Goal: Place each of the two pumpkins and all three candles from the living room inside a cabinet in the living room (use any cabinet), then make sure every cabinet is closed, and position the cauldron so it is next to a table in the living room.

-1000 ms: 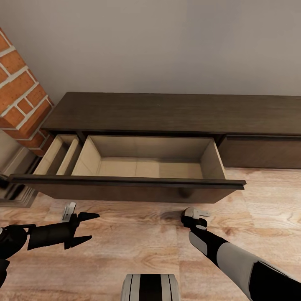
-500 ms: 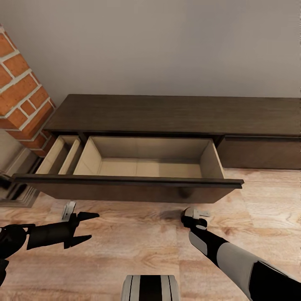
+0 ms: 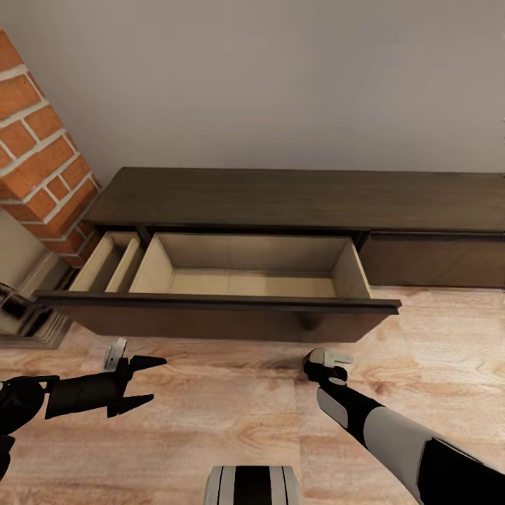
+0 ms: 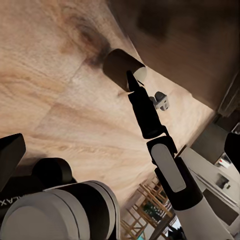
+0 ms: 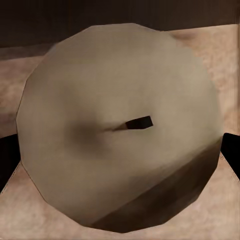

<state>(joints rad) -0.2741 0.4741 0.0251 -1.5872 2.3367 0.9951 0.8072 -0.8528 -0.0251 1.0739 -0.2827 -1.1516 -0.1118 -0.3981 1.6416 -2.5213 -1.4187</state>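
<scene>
The right tool (image 4: 131, 82) pinches a candle (image 5: 120, 125), seemingly before the cabinet's (image 3: 294, 200) open drawer (image 3: 217, 319).

Head view: even, soft, diffuse light, no visible lamp, no glare. Plain grey wall (image 3: 280, 77) has a mild gradient, darker toward the right edge. Pale beige interior of the open drawer (image 3: 245, 270) is bright; the dark brown wood drawer front (image 3: 217, 321) sits in its own shade and drops a soft shadow on the light wood-plank floor (image 3: 231, 414). Render is slightly soft, low texture detail.

Right wrist view: dim, brownish; pale beige round candle top (image 5: 120, 125) is blocky, faceted, with a dark crescent of shade along one edge.

Left wrist view: floor grain smeared, far background fuzzy.
</scene>
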